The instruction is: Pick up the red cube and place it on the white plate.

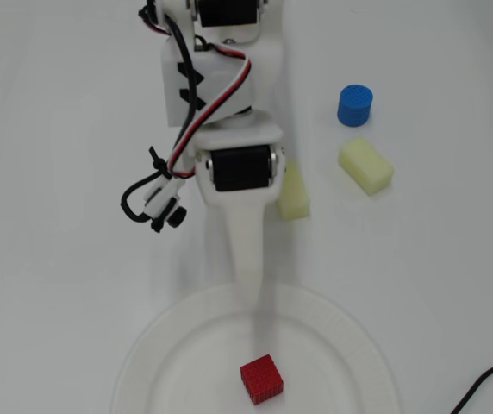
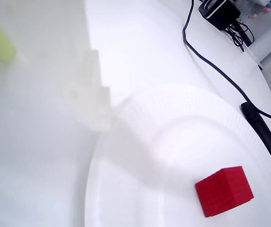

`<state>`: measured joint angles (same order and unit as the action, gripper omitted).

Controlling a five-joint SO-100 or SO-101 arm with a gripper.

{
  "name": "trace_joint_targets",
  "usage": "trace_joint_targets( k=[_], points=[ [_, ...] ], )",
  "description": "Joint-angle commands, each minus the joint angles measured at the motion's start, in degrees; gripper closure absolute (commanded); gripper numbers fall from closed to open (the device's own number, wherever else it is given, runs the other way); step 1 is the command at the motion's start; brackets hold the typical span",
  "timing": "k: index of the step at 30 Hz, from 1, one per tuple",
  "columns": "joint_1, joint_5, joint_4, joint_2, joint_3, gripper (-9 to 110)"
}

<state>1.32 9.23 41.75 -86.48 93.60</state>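
The red cube (image 1: 261,379) lies on the white plate (image 1: 350,345) at the bottom middle of the overhead view, free of the gripper. My gripper (image 1: 262,335) reaches down over the plate's far rim, and its tip ends a little short of the cube. Only one white tapered finger shows from above, with the other hidden beneath it. In the wrist view a blurred white stepped finger (image 2: 90,90) stands at the upper left. The cube (image 2: 224,190) sits at the lower right on the plate (image 2: 140,198), apart from the finger. The gripper holds nothing.
A blue cylinder (image 1: 354,104) and a pale yellow block (image 1: 366,165) lie at the right. Another pale yellow block (image 1: 294,197) sits beside the arm. A black cable (image 1: 488,384) enters at the bottom right and also crosses the wrist view (image 2: 211,66).
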Motion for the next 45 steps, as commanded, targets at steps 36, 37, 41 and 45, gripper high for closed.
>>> trace_joint_targets(
  k=[36, 37, 41, 45],
  points=[
    [3.34, -5.27, 21.01, -109.78, 84.73, 56],
    [3.34, -5.54, 21.88, -110.74, 85.87, 56],
    [3.52, -9.49, 23.12, -110.74, 88.07, 55],
    [3.43, -10.99, 24.52, -110.74, 89.82, 55]
  ],
)
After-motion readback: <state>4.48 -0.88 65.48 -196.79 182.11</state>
